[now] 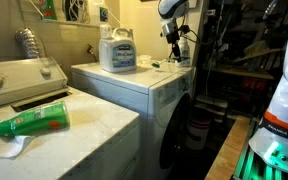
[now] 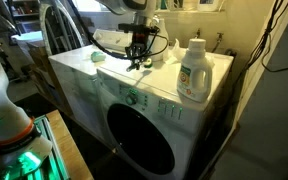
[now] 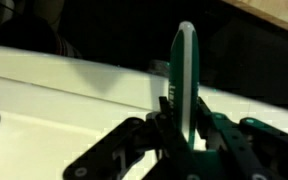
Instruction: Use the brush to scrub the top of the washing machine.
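The washing machine (image 2: 159, 85) is white with a flat top and a dark round front door; it also shows in an exterior view (image 1: 134, 85). My gripper (image 2: 137, 58) hangs over the far part of its top, seen too in an exterior view (image 1: 174, 55). In the wrist view my gripper (image 3: 182, 125) is shut on the brush (image 3: 185, 70), whose slim greenish handle stands up between the fingers. The bristle end sticks out to the side of the fingers. I cannot tell whether it touches the top.
A white detergent jug (image 2: 192, 72) stands on the machine's top, also seen in an exterior view (image 1: 117, 50). The green item (image 2: 98, 57) near the gripper is the head of the held brush. A green bottle (image 1: 29, 122) lies on the neighbouring white appliance (image 1: 74, 135). A wall runs behind.
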